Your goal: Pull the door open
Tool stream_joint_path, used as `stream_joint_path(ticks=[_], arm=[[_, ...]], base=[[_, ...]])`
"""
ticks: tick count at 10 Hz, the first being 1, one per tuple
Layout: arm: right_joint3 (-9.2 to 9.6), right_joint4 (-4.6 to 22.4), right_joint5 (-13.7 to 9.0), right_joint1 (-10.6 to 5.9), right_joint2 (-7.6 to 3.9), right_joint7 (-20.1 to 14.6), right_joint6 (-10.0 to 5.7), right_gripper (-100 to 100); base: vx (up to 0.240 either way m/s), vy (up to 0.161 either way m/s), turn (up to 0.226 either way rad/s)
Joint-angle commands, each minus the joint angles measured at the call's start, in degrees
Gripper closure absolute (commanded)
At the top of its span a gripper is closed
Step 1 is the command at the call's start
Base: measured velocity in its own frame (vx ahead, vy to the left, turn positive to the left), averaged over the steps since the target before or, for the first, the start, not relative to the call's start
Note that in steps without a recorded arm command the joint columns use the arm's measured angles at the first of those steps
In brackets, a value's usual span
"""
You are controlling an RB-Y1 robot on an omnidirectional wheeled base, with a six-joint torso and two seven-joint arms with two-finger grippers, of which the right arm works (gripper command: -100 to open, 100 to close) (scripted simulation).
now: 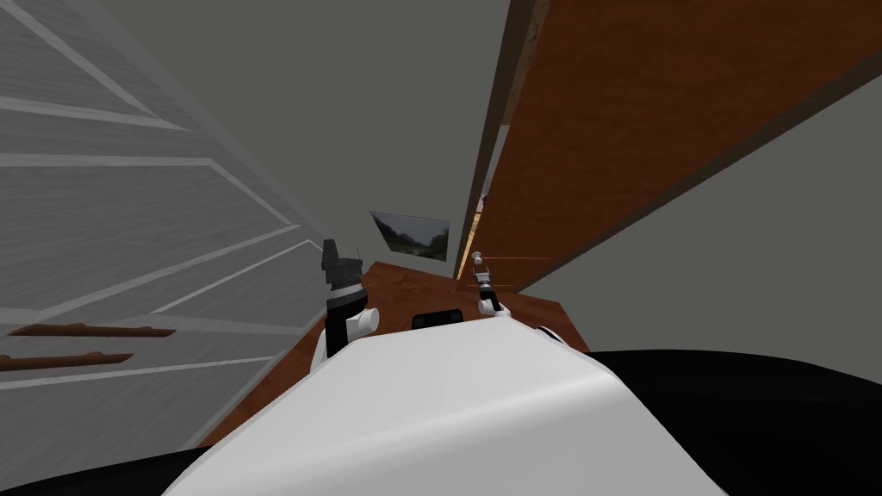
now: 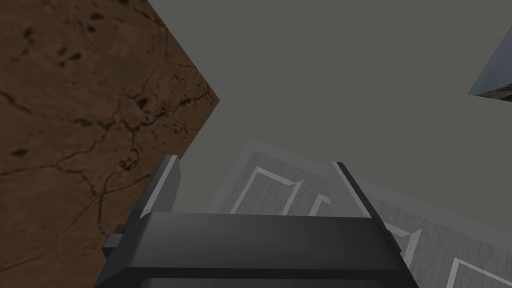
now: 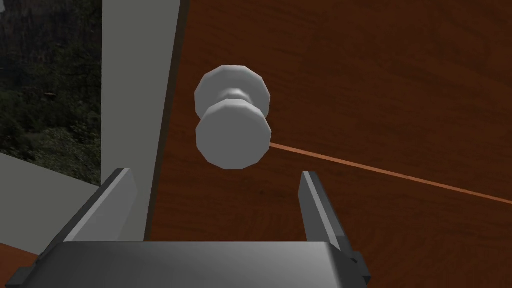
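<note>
No text, label, number or sign can be read anywhere. The brown door point(image 3: 375, 75) and the pale knob point(image 3: 233, 132) just ahead of the right fingers point(image 3: 320, 210) are plain, and the framed picture point(image 1: 413, 234) shows a landscape.

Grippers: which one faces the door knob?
The right gripper, open, facing the white faceted knob on the reddish-brown wooden door; the open left gripper points elsewhere.

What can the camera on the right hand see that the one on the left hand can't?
Right wrist view: the white knob on the reddish-brown door, just ahead of the open right gripper. Left wrist view: a cracked brown surface and grey panelling beyond the open left gripper. Both: grey wall and part of a landscape picture.
</note>
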Motion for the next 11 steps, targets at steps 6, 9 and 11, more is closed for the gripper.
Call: stream_joint_path(ticks=[6, 9, 11], arm=[[2.48, -1.02, -3.56, 0.01, 0.01, -10.14, 0.43, -100], [3.31, -1.34, -4.75, 0.01, 0.02, -13.70, 0.55, -100], [2.66, -0.45, -4.98, 0.50, -1.30, -14.57, -0.23, -100]], base=[[-0.053, -0.020, 0.019], [-0.046, -0.015, 0.011], [0.039, 0.016, 0.087]])
